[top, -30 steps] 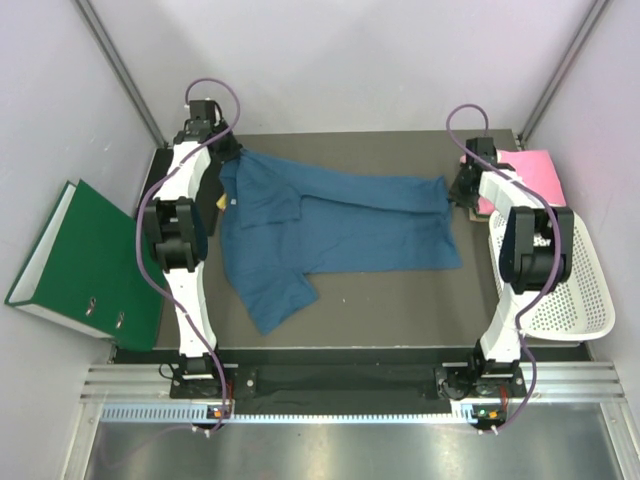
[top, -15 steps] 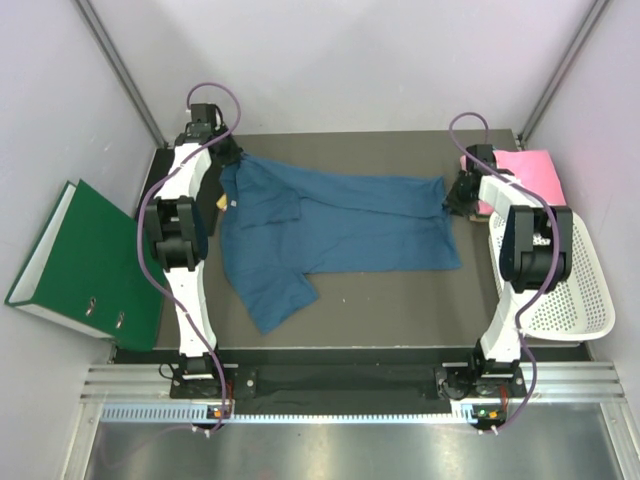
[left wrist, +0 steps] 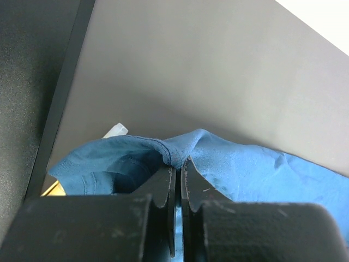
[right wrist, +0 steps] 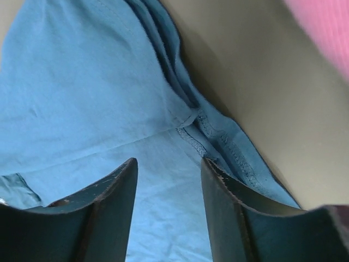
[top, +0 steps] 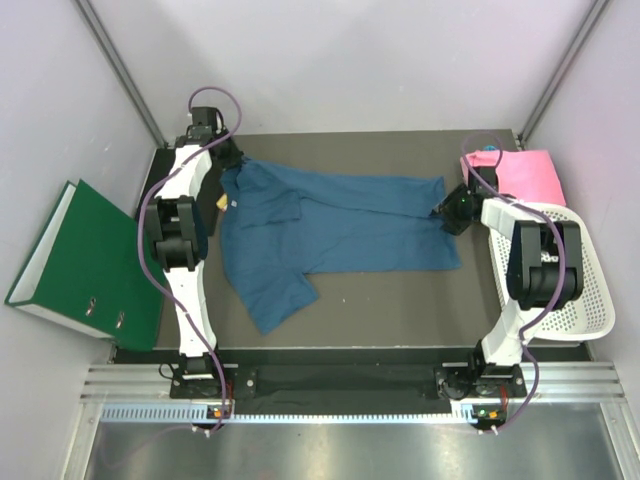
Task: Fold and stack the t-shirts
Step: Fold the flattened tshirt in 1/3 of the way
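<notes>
We find the left fingers [top: 234, 160] closed tight on a bunched fold at the edge of the blue shirt [top: 340, 225]. The cloth rises into the tips and no gap shows btw them. The right fingers [top: 445, 211] stand apart with nothing btw them, so no grip on that side.

The blue shirt lies spread on the surface [top: 400, 310], running from the left fingers across to the right fingers. One sleeve lies on the near side of the left fingers. Its stitched hem and a few layered folds sit just below and ahead of the right tips. We cannot tell whether those tips touch the cloth.

The pink shirt [top: 530, 175] lies just beyond the right fingers on their outer side, apart from the blue shirt. It is near the basket [top: 590, 290], which sits outward of the right fingers, towards the arm bases. The binder [top: 85, 265] lies well outward of the left fingers, off the surface.
</notes>
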`<action>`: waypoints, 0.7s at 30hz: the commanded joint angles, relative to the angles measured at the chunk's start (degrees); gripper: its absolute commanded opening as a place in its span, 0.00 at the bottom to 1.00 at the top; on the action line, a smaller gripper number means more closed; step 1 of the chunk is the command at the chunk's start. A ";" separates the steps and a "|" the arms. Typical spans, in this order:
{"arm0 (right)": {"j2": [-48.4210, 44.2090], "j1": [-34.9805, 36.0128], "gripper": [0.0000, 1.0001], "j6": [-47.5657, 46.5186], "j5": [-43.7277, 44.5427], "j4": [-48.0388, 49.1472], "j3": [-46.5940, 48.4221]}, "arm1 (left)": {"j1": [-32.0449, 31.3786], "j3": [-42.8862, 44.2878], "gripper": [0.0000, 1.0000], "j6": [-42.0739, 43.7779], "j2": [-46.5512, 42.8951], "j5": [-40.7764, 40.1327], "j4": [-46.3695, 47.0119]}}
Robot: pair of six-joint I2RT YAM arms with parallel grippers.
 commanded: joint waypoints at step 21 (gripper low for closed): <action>3.30 -0.94 0.45 6.10 -0.36 12.77 2.46 | 0.40 0.11 0.00 2.73 0.22 0.50 0.90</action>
